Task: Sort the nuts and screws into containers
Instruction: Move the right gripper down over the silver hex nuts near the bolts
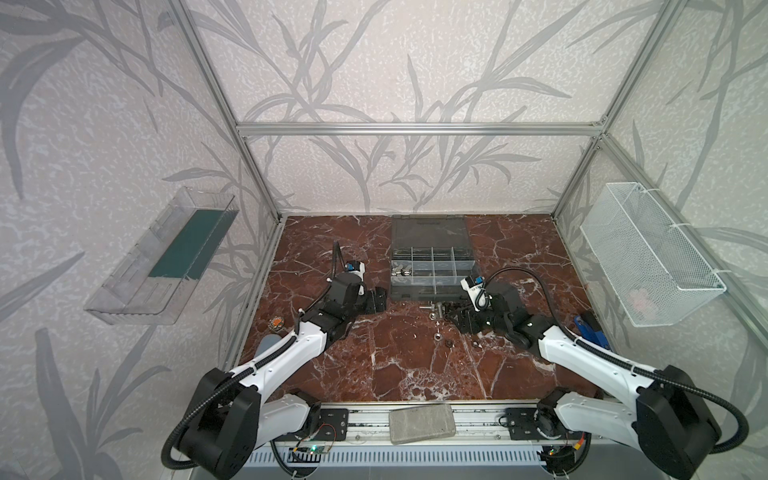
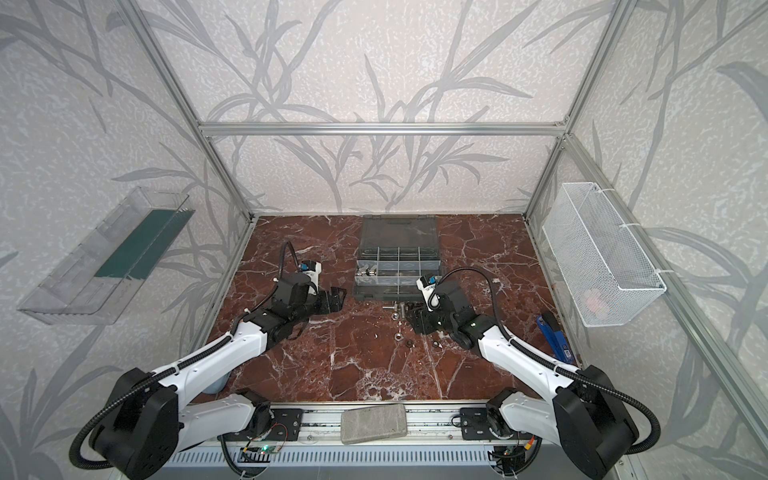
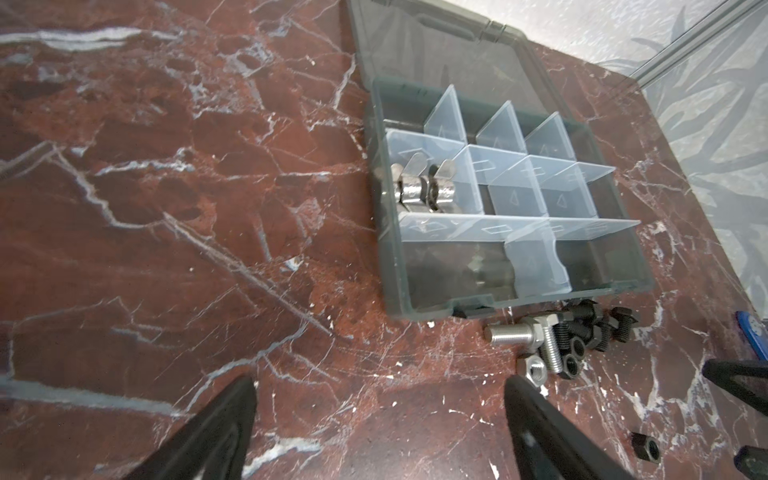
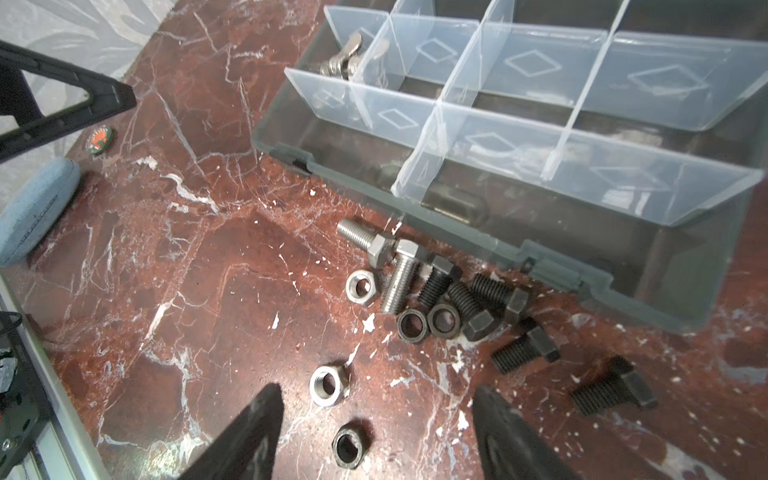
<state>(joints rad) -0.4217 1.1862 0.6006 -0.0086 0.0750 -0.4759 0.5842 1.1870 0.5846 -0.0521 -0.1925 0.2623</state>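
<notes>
Nearest the lens in both top views, a grey block [image 1: 422,423] lies on the front rail [image 1: 365,424]; beyond it both arms stretch forward, low over the red marbled table [image 1: 395,374]. The left gripper [image 1: 379,300] hangs just beside the case [image 1: 428,294], the right gripper [image 1: 459,319] over the loose screws [image 1: 432,309] and nuts [image 1: 437,336] lying in front of it.

Left wrist view: fingers [image 3: 224,432] spread wide, nothing between them, pointed down at bare table; wing nuts [image 3: 419,187] already sit in one cell [image 3: 424,143].

Right wrist view: jaws wide and empty too, a silver nut [image 4: 330,384] and a black nut [image 4: 352,446] lying flat between the fingertips [image 4: 257,432], screws heaped just beyond.

My read: hard, dense, slick little pieces, likely to skid or roll on this smooth top. Pinch a nut across opposite flats; take a screw across its shank near the head, wrist tipped steeply down.
</notes>
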